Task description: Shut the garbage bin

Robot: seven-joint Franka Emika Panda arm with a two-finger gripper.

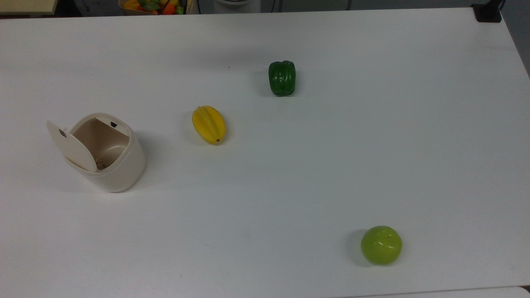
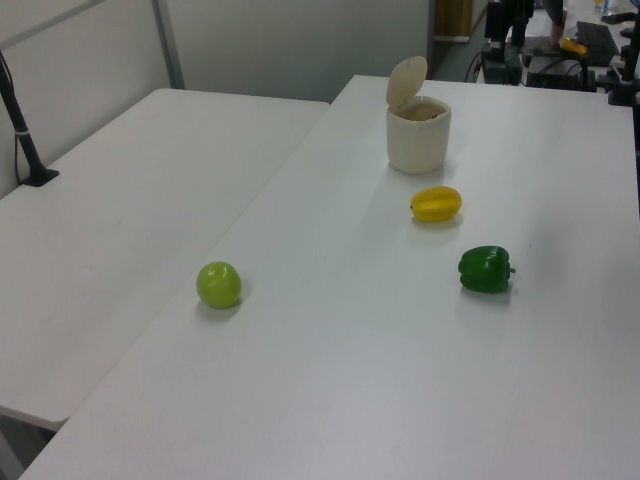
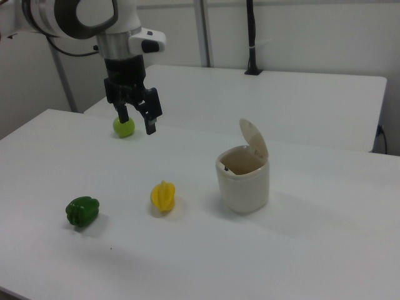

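The cream-beige garbage bin (image 1: 124, 171) stands at the top view's left with its flat hinged lid (image 1: 76, 147) raised and its inside showing. The same bin (image 3: 244, 184) sits right of centre in the right view, lid (image 3: 254, 139) tilted up at the back. In the left view the bin (image 2: 418, 138) stands far back on the table. My gripper (image 3: 137, 123) hangs open well above the table at the right view's upper left, far from the bin, with nothing between its black fingers (image 3: 150, 122).
A yellow starfruit (image 1: 209, 124) lies right of the bin in the top view. A green pepper (image 1: 282, 78) is further back and a green apple (image 1: 381, 244) sits near the front right. A second white table (image 2: 120, 190) adjoins in the left view.
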